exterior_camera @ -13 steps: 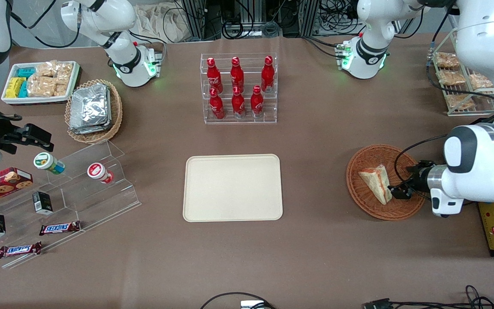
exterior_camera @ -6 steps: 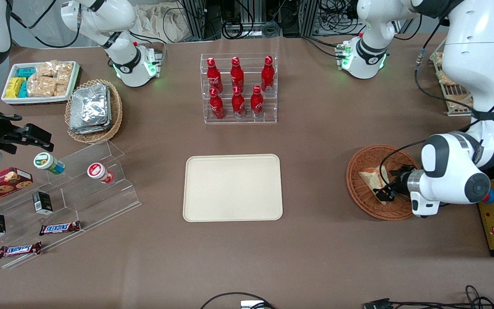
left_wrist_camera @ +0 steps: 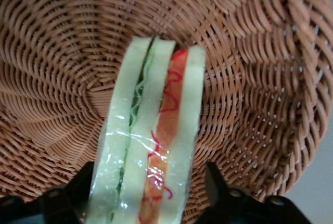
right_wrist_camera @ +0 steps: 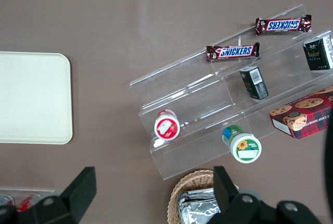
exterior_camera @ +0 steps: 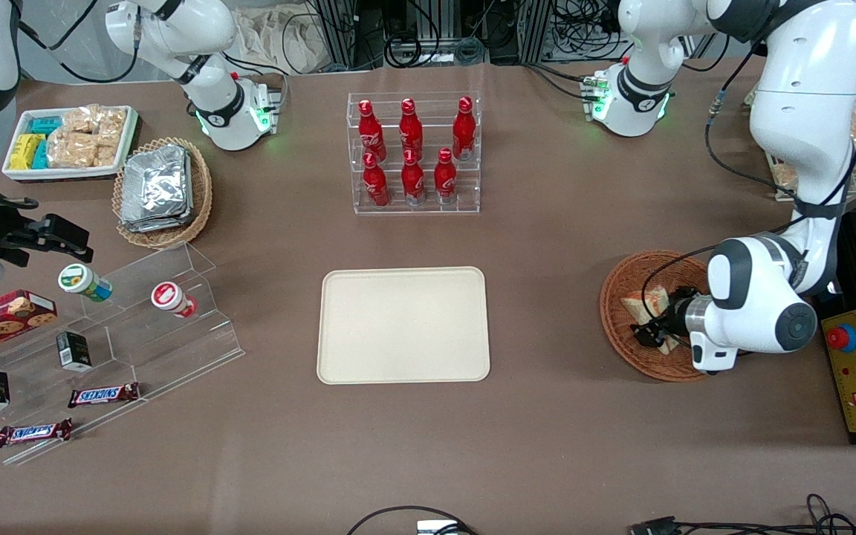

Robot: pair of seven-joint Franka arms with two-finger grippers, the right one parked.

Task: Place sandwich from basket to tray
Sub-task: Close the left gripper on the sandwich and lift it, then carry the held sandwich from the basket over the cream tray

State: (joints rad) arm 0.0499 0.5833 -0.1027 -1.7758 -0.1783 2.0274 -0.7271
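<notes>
The gripper (exterior_camera: pixel 649 328) is lowered into the basket (exterior_camera: pixel 616 323), toward the working arm's end of the table; its fingers (left_wrist_camera: pixel 70 195) are spread to either side of the sandwich (left_wrist_camera: pixel 148 140), and whether they press on the wrapper cannot be told from the views; the sandwich is seen standing on edge on the woven floor of the basket, its green and red-orange filling turned toward the wrist camera under clear wrap; in the front view its two ends are shown on either side of the gripper; the tray (exterior_camera: pixel 403 325) is set well apart from the basket, at mid-table, with nothing on it.
</notes>
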